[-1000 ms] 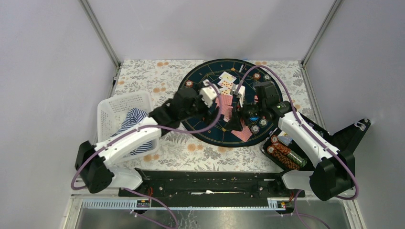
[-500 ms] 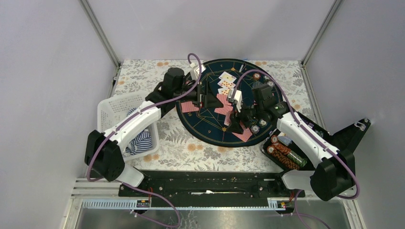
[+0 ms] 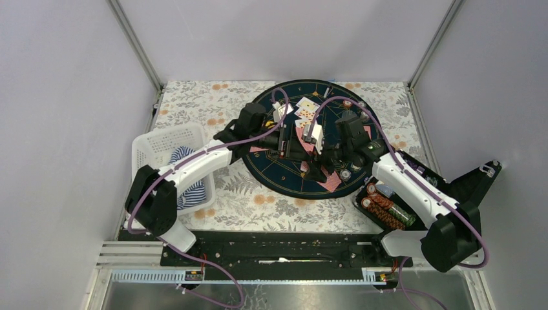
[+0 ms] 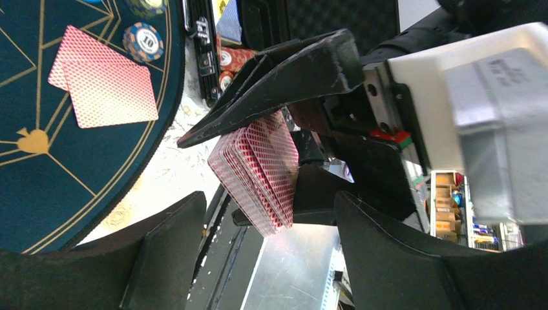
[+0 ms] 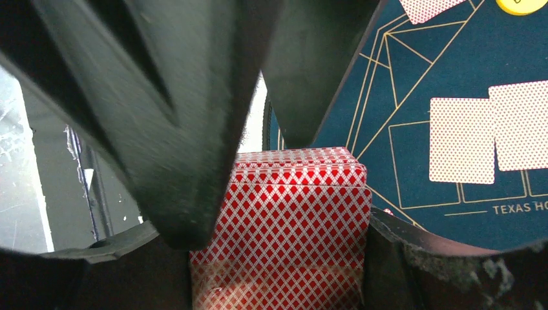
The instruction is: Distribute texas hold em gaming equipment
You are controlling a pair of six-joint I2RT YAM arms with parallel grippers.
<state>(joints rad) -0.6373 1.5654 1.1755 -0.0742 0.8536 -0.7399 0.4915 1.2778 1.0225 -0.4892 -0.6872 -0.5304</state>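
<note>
A deck of red-backed playing cards (image 5: 284, 219) is clamped in my right gripper (image 5: 281, 245), raised over the front of the round dark blue mat (image 3: 271, 171). My left gripper (image 4: 268, 203) reaches in from the left. Its fingers (image 4: 165, 255) stand open on either side of the deck's (image 4: 255, 174) free end, with gaps on both sides. More cards lie on the mat: face-up ones (image 3: 307, 106) at the back, face-down ones (image 4: 106, 84) at the front. Chip stacks (image 3: 346, 173) and a yellow disc (image 5: 523, 5) sit on the mat too.
A white basket (image 3: 152, 145) holding the striped cloth (image 3: 190, 190) stands at the left. An open black case (image 3: 388, 206) with rows of chips lies at the right front. The two arms crowd each other above the mat's middle.
My left arm moved a short way over the mat to the right gripper, and its jaws narrowed around the deck's end. The right arm barely moved.
</note>
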